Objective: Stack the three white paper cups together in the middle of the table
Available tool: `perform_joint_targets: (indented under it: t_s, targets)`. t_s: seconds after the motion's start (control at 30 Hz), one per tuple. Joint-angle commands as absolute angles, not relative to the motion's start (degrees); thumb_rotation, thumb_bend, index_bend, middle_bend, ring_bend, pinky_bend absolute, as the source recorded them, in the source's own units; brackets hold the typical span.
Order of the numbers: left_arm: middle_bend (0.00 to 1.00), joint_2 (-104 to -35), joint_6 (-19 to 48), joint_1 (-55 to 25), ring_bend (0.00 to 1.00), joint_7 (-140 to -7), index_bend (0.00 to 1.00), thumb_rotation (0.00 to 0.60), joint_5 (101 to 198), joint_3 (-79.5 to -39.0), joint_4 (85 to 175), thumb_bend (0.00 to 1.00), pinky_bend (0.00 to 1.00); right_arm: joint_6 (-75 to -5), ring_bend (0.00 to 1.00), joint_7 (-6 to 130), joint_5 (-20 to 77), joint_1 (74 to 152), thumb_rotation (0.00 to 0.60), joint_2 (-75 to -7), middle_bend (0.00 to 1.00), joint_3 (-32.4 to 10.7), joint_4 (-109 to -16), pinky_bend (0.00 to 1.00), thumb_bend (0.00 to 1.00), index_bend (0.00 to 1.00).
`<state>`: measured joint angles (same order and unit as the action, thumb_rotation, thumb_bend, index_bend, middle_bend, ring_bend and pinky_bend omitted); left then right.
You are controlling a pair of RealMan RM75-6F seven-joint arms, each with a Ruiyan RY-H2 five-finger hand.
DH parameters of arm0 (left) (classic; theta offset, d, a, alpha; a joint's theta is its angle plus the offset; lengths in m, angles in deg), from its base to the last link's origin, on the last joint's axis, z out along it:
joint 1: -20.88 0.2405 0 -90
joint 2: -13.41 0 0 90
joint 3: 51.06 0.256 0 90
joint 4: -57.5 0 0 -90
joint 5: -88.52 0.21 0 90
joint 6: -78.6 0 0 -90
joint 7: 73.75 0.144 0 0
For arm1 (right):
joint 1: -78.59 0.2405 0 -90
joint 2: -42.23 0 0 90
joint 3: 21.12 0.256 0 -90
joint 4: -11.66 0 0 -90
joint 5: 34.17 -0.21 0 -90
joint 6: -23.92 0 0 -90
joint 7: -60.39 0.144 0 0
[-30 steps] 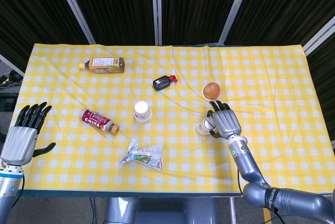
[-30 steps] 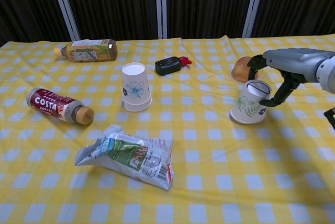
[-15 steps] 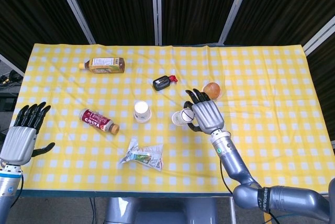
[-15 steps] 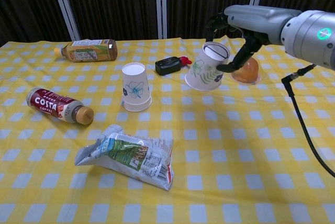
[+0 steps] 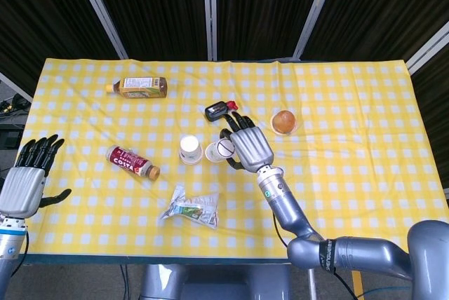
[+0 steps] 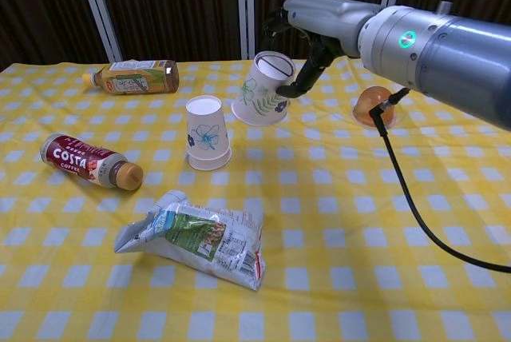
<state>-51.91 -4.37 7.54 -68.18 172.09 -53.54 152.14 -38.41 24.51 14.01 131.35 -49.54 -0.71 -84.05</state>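
A white paper cup with green leaf print (image 5: 216, 151) (image 6: 261, 101) hangs mouth-down and tilted above the table, held by my right hand (image 5: 249, 147) (image 6: 315, 34). Just to its left, a white paper cup with a blue flower print (image 5: 190, 149) (image 6: 207, 134) stands upside down on the yellow checked tablecloth (image 5: 351, 174). The two cups are close but apart. The rim of a third white cup shows under the flower-print cup, nested in it. My left hand (image 5: 28, 177) hovers at the table's left edge with its fingers spread and holds nothing.
A tea bottle (image 5: 140, 87) (image 6: 132, 76) lies at the back left. A Costa coffee bottle (image 5: 131, 161) (image 6: 84, 161) lies at the left. A snack bag (image 5: 191, 209) (image 6: 196, 236) lies in front. A black device (image 5: 219, 110) and an orange round object (image 5: 283, 120) (image 6: 374, 105) sit behind.
My right hand has lifted the leaf-print cup off the table's right side and carried it left, up beside the flower-print cup. The left hand has hardly moved.
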Motion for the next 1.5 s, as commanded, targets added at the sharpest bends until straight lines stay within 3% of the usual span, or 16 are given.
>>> perform_joint_targets:
  t_s: [0.03,1.0,1.07,1.17,1.23,1.5]
  targets:
    - [0.0,-51.87,-3.98,7.49,0.0,-68.4,0.0,0.6,171.82,-53.78,151.92,0.07,0.0,-37.9,0.0,25.66,14.65,133.13,0.6,-51.7,0.07,0.16,-81.29,0.15,0.23,0.44]
    - [0.0,-50.11,-1.51,7.87,0.0,-73.4,0.0,0.6,171.54,-54.6,151.86,0.07,0.0,-36.27,0.0,29.81,18.86,141.24,0.6,-63.45,0.08,1.91,-63.7,0.16,0.22,0.43]
    - [0.0,-50.05,-1.01,7.78,0.0,-73.59,0.0,0.6,171.47,-54.55,151.88,0.07,0.0,-35.94,0.0,29.64,18.64,141.5,0.6,-63.96,0.06,1.8,-63.1,0.15,0.19,0.37]
    - [0.0,-49.92,-0.48,7.7,0.0,-74.31,0.0,0.6,171.4,-54.54,151.98,0.07,0.0,-35.9,0.0,28.51,18.3,141.43,0.6,-63.73,0.0,1.31,-63.77,0.11,0.15,0.17]
    - [0.0,-49.97,-0.43,7.68,0.0,-74.06,0.0,0.6,171.61,-54.5,151.88,0.07,0.0,-37.02,0.0,28.01,18.7,141.1,0.6,-63.67,0.0,1.1,-64.08,0.1,0.14,0.1]
    - [0.0,-50.2,-0.57,7.83,0.0,-73.13,0.0,0.6,171.58,-54.67,151.96,0.07,0.0,-39.18,0.0,28.09,19.4,138.62,0.6,-61.08,0.0,0.47,-67.27,0.09,0.12,0.08]
